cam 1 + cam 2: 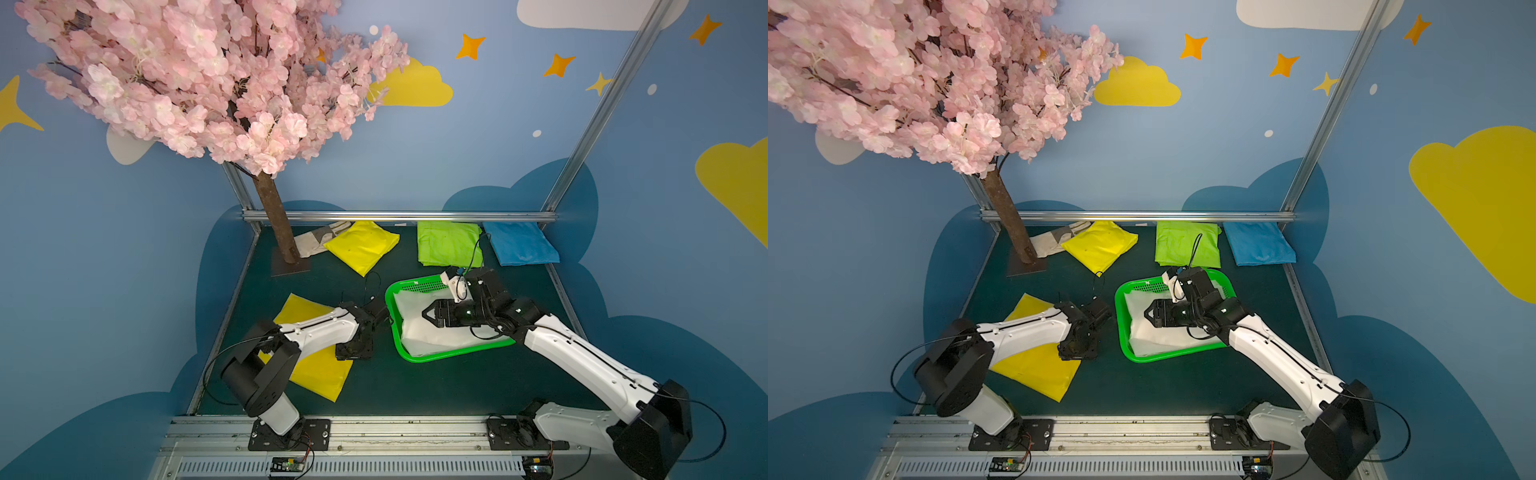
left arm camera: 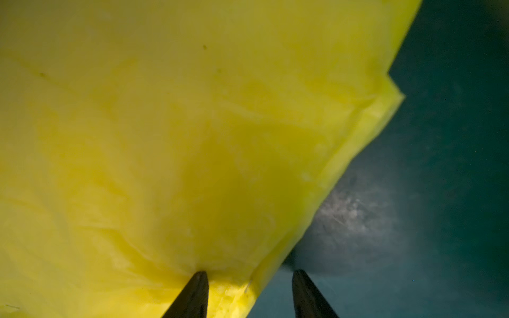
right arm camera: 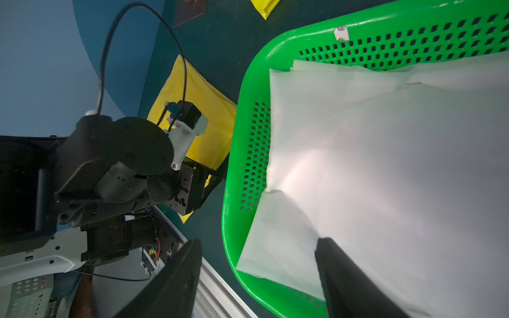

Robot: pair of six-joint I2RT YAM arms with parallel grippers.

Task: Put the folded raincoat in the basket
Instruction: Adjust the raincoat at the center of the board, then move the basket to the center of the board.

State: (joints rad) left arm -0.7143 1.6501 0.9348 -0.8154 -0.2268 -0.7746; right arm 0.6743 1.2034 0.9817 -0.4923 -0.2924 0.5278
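Note:
The bright green basket [image 1: 388,299] [image 1: 1119,316] [image 3: 231,192] stands right of the middle of the dark mat. A white folded raincoat [image 1: 415,328] [image 1: 1146,332] [image 3: 371,165] lies flat inside it. My right gripper [image 1: 424,314] [image 1: 1146,312] [image 3: 259,242] hangs open well above that raincoat, holding nothing. A yellow folded raincoat [image 1: 320,370] [image 1: 1034,365] [image 2: 192,137] [image 3: 209,110] lies at the front left. My left gripper [image 1: 353,351] [image 1: 1077,351] [image 2: 250,273] points down at its right edge. It is open, one finger on the yellow sheet and one over the mat.
Along the back lie another yellow raincoat [image 1: 361,245], a lime green one [image 1: 449,243], a blue one [image 1: 519,243] and a pale one [image 1: 320,241] beside the tree trunk [image 1: 276,220]. A metal rail [image 1: 399,216] bounds the back edge.

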